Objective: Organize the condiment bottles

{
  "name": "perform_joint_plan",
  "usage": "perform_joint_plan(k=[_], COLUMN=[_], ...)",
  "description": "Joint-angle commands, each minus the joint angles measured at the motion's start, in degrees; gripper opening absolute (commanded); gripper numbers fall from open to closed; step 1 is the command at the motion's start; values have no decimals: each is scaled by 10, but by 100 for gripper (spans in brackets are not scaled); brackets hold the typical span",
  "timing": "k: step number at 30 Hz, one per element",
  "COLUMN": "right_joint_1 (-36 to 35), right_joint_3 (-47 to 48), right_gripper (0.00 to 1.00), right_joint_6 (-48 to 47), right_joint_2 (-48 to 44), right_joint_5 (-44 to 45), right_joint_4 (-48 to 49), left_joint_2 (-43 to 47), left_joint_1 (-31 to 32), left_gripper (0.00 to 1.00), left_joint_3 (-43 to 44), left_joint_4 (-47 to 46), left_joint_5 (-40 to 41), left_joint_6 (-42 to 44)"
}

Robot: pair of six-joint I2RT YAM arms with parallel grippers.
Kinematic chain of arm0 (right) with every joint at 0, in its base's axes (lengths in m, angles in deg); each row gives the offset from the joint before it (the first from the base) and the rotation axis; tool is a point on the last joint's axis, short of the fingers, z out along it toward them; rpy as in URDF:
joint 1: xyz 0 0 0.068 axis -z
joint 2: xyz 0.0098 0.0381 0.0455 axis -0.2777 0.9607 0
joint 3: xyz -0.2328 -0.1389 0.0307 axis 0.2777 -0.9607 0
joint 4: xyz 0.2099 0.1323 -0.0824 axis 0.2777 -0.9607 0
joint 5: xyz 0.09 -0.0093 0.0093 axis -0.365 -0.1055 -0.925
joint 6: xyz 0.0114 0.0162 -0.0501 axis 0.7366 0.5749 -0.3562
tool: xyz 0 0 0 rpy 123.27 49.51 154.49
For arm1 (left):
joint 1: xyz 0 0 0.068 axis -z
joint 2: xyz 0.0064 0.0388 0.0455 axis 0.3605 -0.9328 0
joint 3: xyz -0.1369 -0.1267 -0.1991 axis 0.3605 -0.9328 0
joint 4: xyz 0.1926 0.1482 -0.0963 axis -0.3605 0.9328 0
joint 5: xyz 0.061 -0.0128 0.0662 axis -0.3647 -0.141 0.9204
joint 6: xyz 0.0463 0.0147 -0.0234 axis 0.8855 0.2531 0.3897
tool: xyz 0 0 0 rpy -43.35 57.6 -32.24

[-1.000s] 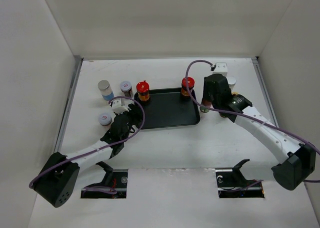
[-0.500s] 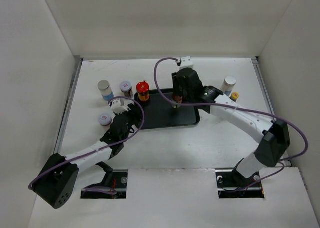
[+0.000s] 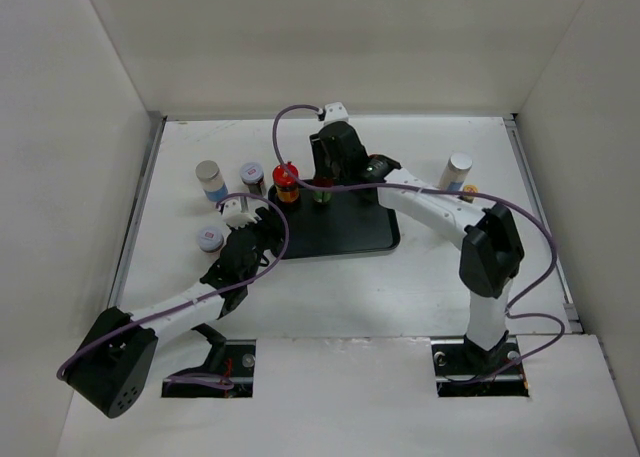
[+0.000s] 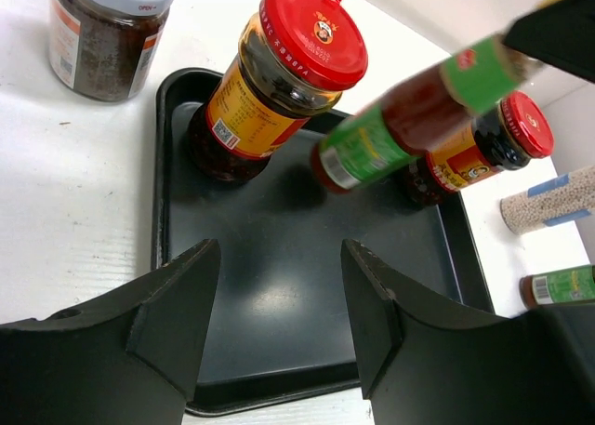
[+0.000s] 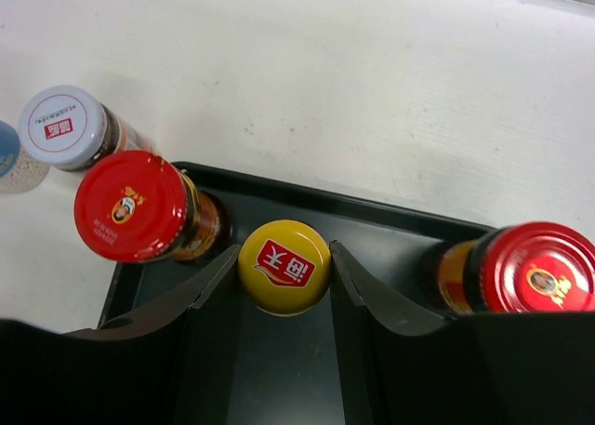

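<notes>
Swung over to the black tray's (image 4: 279,295) far-left corner, the right gripper (image 5: 282,258) is bringing its pinched yellow-capped green bottle (image 4: 409,118) beside the red-capped jar (image 4: 270,81); the left gripper (image 4: 279,250) is idling, jaws spread.

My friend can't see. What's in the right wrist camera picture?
Seen from above, the right claw grips a yellow-capped bottle over a black tray. A red-capped jar stands on the tray left of it, a second red-capped jar right of it, and a grey-lidded jar on the table beyond.
</notes>
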Motion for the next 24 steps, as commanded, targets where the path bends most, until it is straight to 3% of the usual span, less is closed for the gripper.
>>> perform_joint_plan(k=[1, 14, 20, 24], right_joint_1=[0, 0, 0, 0], right_joint_3=[64, 67, 54, 46], right_gripper=[23, 25, 36, 60], right_joint_6=[-5, 11, 7, 8], right_joint_2=[2, 49, 43, 31], right_joint_5=[-2, -5, -5, -5], right_joint_4=[96, 106, 120, 125], left_joint_2=[12, -15, -19, -16], left_joint_1=[-2, 0, 2, 2], left_gripper=[53, 53, 53, 53], left_joint_3=[-5, 2, 4, 2], left_joint_4=[-36, -37, -39, -41], left_joint_5=[5, 1, 0, 1], left_joint_6=[-8, -8, -8, -8])
